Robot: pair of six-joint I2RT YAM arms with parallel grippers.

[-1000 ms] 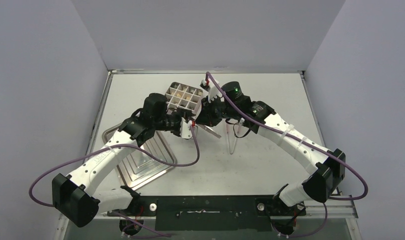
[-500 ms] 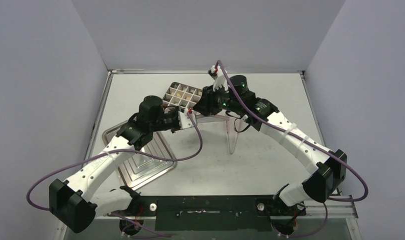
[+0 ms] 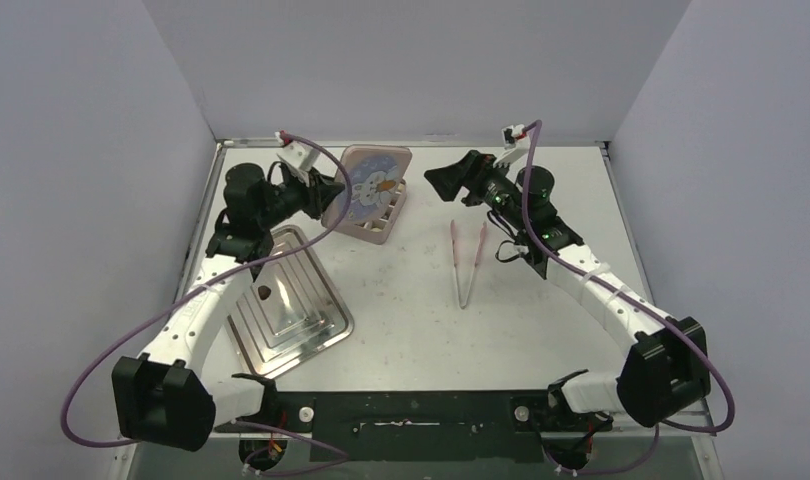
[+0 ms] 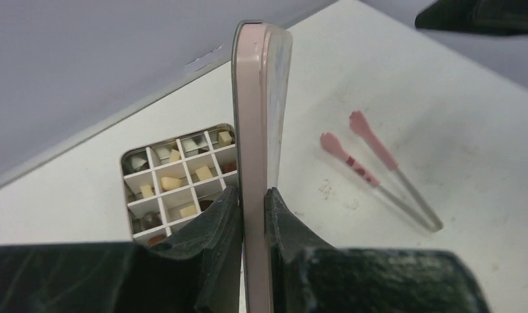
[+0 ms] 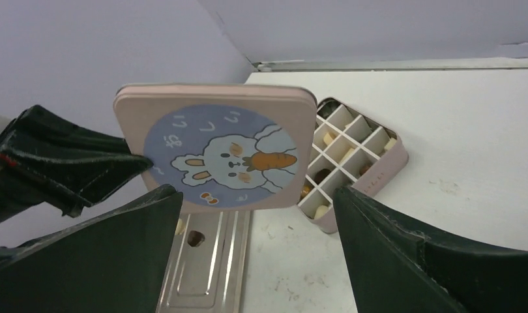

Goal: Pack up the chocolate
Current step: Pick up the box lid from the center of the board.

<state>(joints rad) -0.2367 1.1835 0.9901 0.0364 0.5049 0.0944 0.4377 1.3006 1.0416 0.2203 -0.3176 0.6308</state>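
The pink rabbit-picture lid (image 3: 366,188) stands on edge in the air, and my left gripper (image 3: 330,196) is shut on its rim (image 4: 251,130). Below and behind it lies the open gridded tin (image 3: 385,221), with tan and brown chocolate (image 4: 204,173) in its cells. One dark brown chocolate (image 3: 265,293) rests on the silver stepped tray (image 3: 299,318); in the right wrist view a tan piece (image 5: 178,226) lies beside it. My right gripper (image 3: 441,183) hovers open to the right of the lid, nothing between its fingers (image 5: 405,261).
Pink-tipped tongs (image 3: 468,262) lie on the white table, right of the tin and in front of my right gripper. The enclosure's grey walls close in at the back and on both sides.
The left gripper has shut on the lid and carried it back and to the left, standing it upright. The right gripper has opened and drawn away to the right.
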